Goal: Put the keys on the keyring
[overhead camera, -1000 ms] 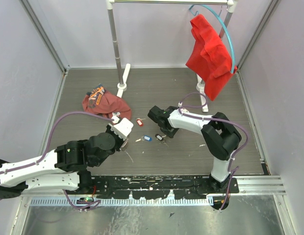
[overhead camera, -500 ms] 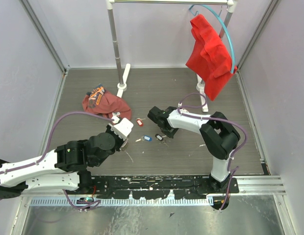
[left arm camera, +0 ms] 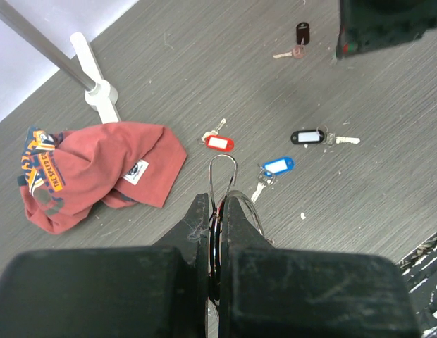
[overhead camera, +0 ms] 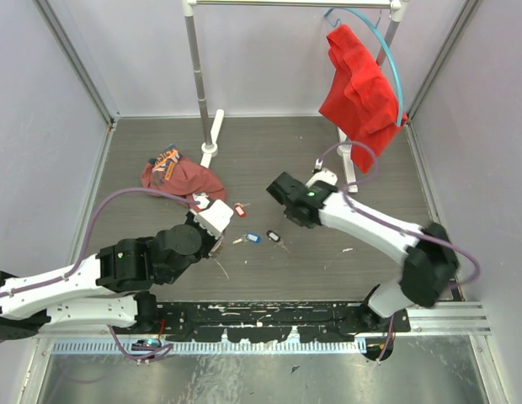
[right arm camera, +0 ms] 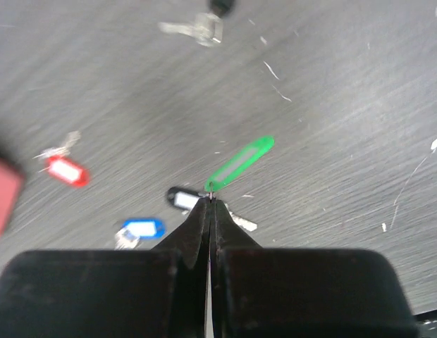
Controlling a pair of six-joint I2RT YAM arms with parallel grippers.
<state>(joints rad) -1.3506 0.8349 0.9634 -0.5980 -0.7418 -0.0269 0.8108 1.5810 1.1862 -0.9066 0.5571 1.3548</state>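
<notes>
Grey wood-grain table [overhead camera: 269, 151], walled on three sides. A red shirt [overhead camera: 359, 93] hangs at far right and a crumpled maroon cloth [left arm camera: 91, 169] lies at left beside the stand foot. The left gripper [left arm camera: 217, 205] is clamped on the keyring [left arm camera: 223, 169], its wire loop poking past the fingertips. The right gripper [right arm camera: 210, 203] is pinched tight on the green-tagged key [right arm camera: 239, 163], tag jutting beyond the tips. Loose on the table between the arms: red-tagged key [left arm camera: 218, 143], blue-tagged key [left arm camera: 277, 165], black-tagged key [left arm camera: 308, 136]. The second black-tagged key [left arm camera: 302, 33] lies farther off.
</notes>
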